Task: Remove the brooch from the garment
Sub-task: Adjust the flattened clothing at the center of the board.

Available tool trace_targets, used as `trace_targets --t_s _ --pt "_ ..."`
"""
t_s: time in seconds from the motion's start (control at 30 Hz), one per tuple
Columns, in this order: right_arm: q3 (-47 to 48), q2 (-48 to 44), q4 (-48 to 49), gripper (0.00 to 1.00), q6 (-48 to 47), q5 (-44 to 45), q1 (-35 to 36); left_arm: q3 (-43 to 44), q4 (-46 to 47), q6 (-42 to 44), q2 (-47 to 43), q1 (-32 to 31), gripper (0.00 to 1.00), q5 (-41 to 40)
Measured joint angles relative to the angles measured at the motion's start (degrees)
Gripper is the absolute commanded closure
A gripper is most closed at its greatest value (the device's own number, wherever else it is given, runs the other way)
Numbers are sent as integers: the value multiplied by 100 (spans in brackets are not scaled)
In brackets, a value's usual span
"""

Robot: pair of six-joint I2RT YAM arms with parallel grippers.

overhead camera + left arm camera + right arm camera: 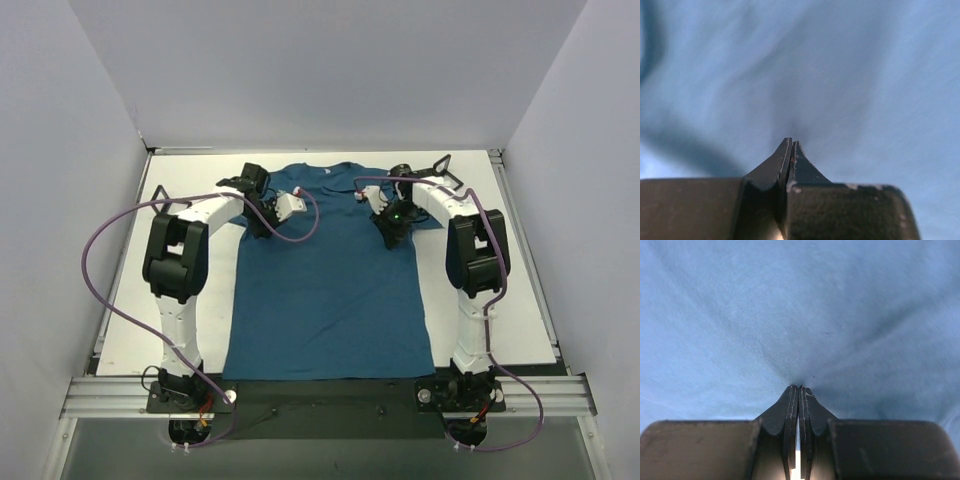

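The garment (pixel 330 290), a dark teal-blue T-shirt, lies flat on the table with its neck at the far side. My left gripper (pixel 262 224) rests on its upper left chest and my right gripper (pixel 388 230) on its upper right chest. In the left wrist view the jaws (pixel 791 142) are shut with their tips against the cloth (pixel 850 75), which darkens into a crease at the tips. A tiny orange speck sits between the jaws; I cannot tell what it is. In the right wrist view the jaws (pixel 799 388) are shut, and folds of cloth (pixel 790 305) converge on them. No brooch shows clearly.
The white table (pixel 130 280) is walled on three sides by pale panels. Purple cables (pixel 95 250) loop off both arms. A black frame-like object (pixel 440 165) lies at the far right, beside the shirt's shoulder.
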Motion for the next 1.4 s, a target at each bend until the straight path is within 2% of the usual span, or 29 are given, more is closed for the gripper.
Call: trace_targets --t_s 0.03,0.07,0.17,0.37,0.4,0.47,0.5,0.53,0.57,0.63,0.67,0.83,1.1,1.17,1.23,1.4 --pt "46 0 7 100 33 -26 -74 24 22 -11 0 61 100 0" --pt "83 0 9 100 68 -35 -136 55 24 -2 0 125 87 -4" --pt "118 -2 33 100 116 -59 -269 87 -48 129 -2 179 63 -50" --pt "120 -2 35 100 125 -68 -273 -271 -225 575 -103 -24 53 -87" --pt "118 -2 35 100 127 -70 -267 -334 -216 632 -179 -57 49 -98" --pt "118 -2 37 100 127 -68 -264 -485 -334 769 -297 -116 49 -92" --pt "118 -2 39 100 127 -68 -262 -514 -396 813 -310 -131 38 -87" --pt "118 -2 39 100 127 -68 -256 -522 -496 887 -310 -149 36 -76" --pt "118 -2 39 100 129 -68 -238 -522 -531 935 -310 -153 13 -74" --pt "111 -2 44 100 142 -68 -232 -511 -710 1027 -313 -151 10 -70" --pt "107 -2 44 100 144 -68 -227 -494 -793 1082 -313 -144 3 -63" --pt "22 -37 94 100 146 -66 -190 -254 -1405 1182 -249 -81 3 -35" --pt "7 -46 109 100 173 -63 -111 586 -2103 1193 328 70 5 61" --pt "2 -52 114 100 190 -66 -103 597 -2118 1187 337 68 7 44" --pt "-17 -72 125 100 205 -63 -92 584 -2096 1180 337 61 15 31" --pt "-52 -203 133 100 251 -68 -81 332 -1749 1145 216 9 16 -149"
